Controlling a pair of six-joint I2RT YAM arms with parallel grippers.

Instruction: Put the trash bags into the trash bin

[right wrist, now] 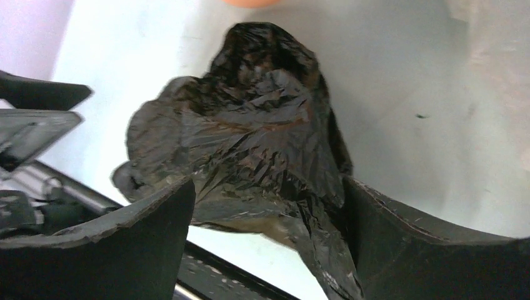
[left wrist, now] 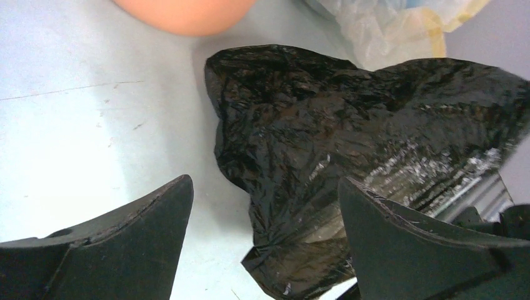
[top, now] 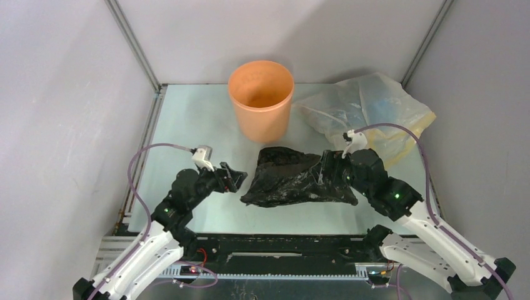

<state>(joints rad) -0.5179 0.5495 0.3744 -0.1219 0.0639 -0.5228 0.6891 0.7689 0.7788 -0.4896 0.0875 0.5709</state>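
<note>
The black trash bag (top: pixel 294 178) lies crumpled on the table in front of the orange trash bin (top: pixel 260 100), which stands upright and empty-looking at the back. My left gripper (top: pixel 234 177) is open just left of the bag; in the left wrist view (left wrist: pixel 265 181) the bag's (left wrist: pixel 325 119) near corner lies between the spread fingers. My right gripper (top: pixel 331 165) is at the bag's right end; in the right wrist view (right wrist: pixel 269 182) the jaws stand wide apart around a fold of the bag (right wrist: pixel 250 125), which touches the right finger.
A larger translucent yellowish plastic bag (top: pixel 369 112) lies at the back right, beside the bin and behind my right arm. The black front rail (top: pixel 281 240) runs along the table's near edge. Grey walls close in both sides.
</note>
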